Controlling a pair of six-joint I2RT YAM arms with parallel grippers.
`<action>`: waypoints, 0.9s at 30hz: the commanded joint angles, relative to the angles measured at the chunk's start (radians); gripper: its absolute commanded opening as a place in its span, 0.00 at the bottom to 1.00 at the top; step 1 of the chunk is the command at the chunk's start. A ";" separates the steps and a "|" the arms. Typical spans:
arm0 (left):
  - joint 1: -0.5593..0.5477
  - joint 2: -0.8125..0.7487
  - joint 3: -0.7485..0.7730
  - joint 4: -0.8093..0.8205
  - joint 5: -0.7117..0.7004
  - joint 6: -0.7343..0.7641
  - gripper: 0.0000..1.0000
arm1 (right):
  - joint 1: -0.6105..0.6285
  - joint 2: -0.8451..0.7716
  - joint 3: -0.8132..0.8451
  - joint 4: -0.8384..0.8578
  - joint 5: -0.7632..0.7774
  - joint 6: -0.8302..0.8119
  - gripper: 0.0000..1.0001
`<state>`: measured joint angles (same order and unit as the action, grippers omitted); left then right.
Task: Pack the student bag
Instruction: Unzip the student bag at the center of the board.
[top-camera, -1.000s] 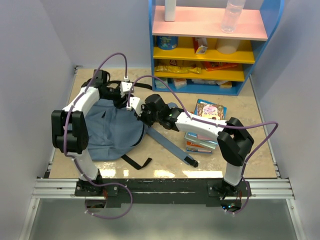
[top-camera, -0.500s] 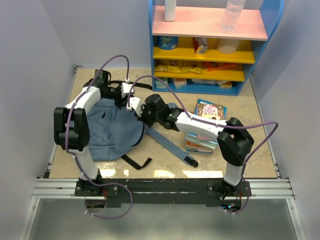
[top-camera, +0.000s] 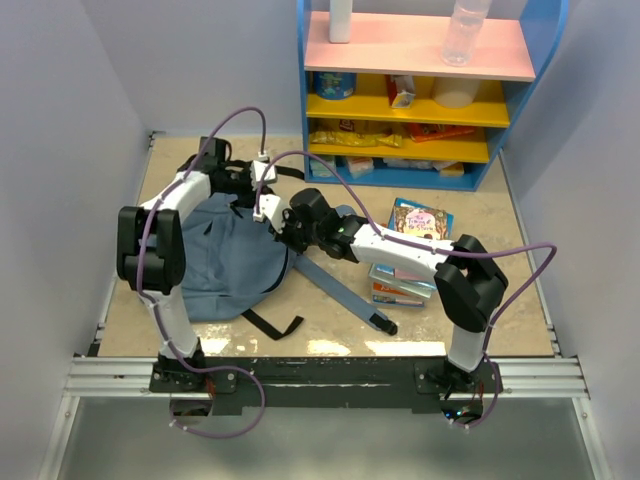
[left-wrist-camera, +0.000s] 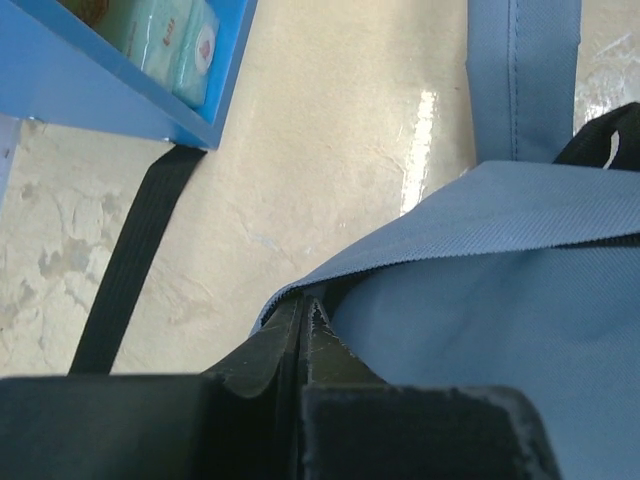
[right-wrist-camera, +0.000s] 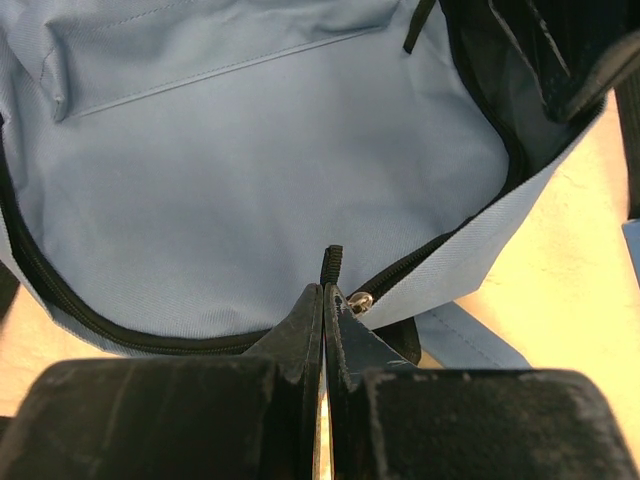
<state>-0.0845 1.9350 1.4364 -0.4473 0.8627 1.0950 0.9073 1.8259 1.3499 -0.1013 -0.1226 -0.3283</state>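
Two closed grips: left gripper (left-wrist-camera: 305, 310) pinches the hem of the soft grey-blue fabric student bag (left-wrist-camera: 480, 300) at its tips; right gripper (right-wrist-camera: 325, 295) clamps the zipper edge (right-wrist-camera: 400, 275); probably spreading the mouth for packing.

The soft grey-blue student bag (top-camera: 225, 265) lies flat on the surface's (top-camera: 420, 335) left half. Its main compartment is unzipped, and one padded shoulder strap (top-camera: 335, 290) trails rightward.

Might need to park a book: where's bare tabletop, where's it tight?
Bare: the far-right patch between picture book, shelf and side wall; the near-right corner between book stack and front rail. Crowded: around the student bag's mouth and its strap beside the stack.
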 joint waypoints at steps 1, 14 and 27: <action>-0.024 0.013 0.038 0.113 0.030 -0.096 0.00 | -0.004 -0.037 0.005 -0.008 0.015 0.046 0.00; -0.023 -0.064 -0.091 0.348 -0.135 -0.421 0.00 | 0.097 -0.086 -0.136 0.049 0.055 0.182 0.00; -0.024 -0.090 -0.149 0.513 -0.327 -0.658 0.00 | 0.177 -0.108 -0.183 0.092 0.097 0.290 0.00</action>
<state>-0.1070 1.9156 1.3186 -0.1123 0.6182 0.5610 1.0565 1.7527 1.1645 -0.0368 -0.0200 -0.1028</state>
